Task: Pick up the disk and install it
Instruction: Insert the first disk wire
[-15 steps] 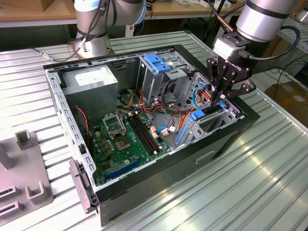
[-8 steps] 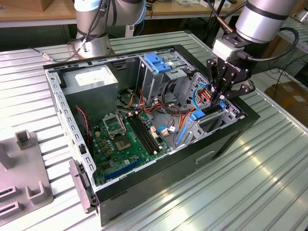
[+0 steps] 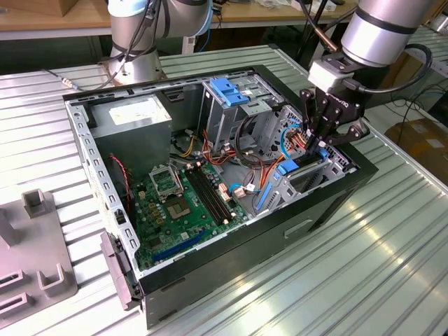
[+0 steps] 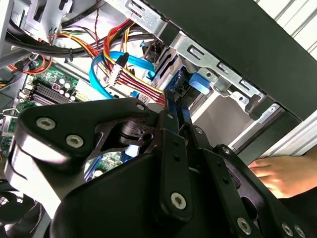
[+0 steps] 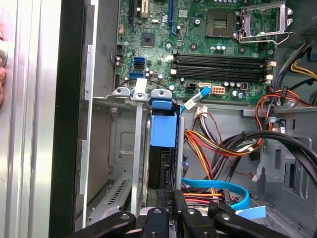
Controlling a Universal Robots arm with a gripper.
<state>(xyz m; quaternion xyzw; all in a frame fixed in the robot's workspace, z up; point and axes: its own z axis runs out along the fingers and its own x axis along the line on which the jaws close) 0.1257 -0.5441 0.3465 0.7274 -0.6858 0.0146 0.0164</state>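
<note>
- Fixture blocks (image 3: 42, 273) in grey sit at the exterior view's far left on the ribbed metal table (image 3: 392, 266), apart from the computer.
- Next I see the open computer case (image 3: 231, 259) lying on its side. Its power supply (image 3: 133, 119) is in the back corner on the exterior view's left.
- The green motherboard (image 3: 182, 203) covers the case floor in the middle, with bundles of red, yellow and black cables (image 3: 210, 150) running over its far edge.
- Behind that stands the metal drive cage (image 3: 259, 112), with a blue latch piece (image 3: 231, 91) on top.
- To the right of the cage is the disk (image 3: 288, 166). It stands on edge in the bay at the case's front corner. In the first wrist view its blue carrier end (image 5: 162, 131) sits between two upright metal rails, with the dark body running back toward my tool.
- The gripper (image 3: 318, 140) hangs straight over that bay. As far as I can see, the fingers (image 4: 168, 114) are drawn narrow and closed on the disk's near edge, in the second wrist view and at (image 5: 174, 198).
- A person's hand (image 4: 282, 173) rests on the table just outside the case wall.
- A cardboard box (image 3: 420, 140) sits off the table at the far right.
</note>
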